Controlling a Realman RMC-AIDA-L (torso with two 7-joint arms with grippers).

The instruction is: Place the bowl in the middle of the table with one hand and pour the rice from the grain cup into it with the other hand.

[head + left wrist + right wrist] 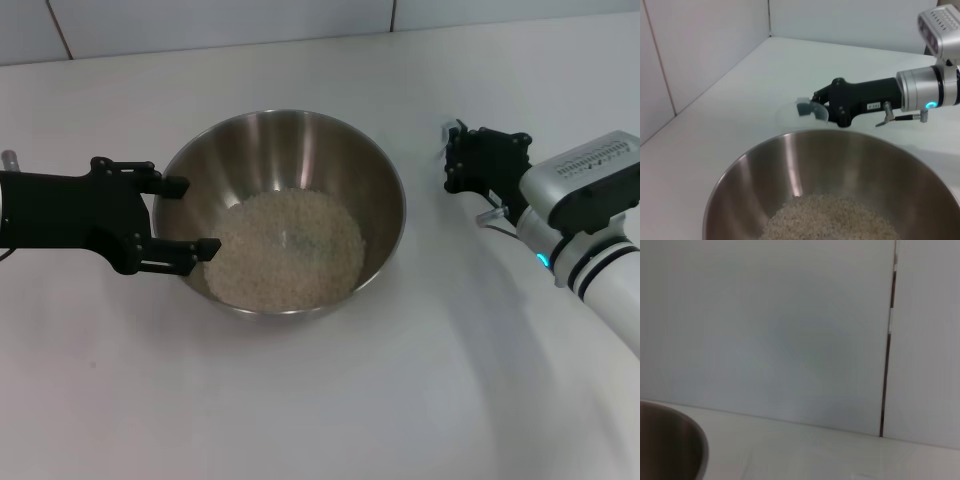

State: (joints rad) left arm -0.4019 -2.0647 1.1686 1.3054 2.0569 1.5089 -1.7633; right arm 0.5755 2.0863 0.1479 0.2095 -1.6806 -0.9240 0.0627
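White table (320,420), bowl (300,150) holding rice (285,250), grain cup (802,112) empty

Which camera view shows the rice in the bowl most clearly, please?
The head view: it looks down into the bowl and shows the whole pile of rice. The left wrist view shows only part of the rice. The right wrist view shows just the bowl's wall, no rice.

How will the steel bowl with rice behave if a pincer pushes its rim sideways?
The bowl would probably slide rather than tip: it sits wide and low on the smooth table. The rice adds weight low down, likely steadying it. The polished rim may slip between the left pincer fingers.
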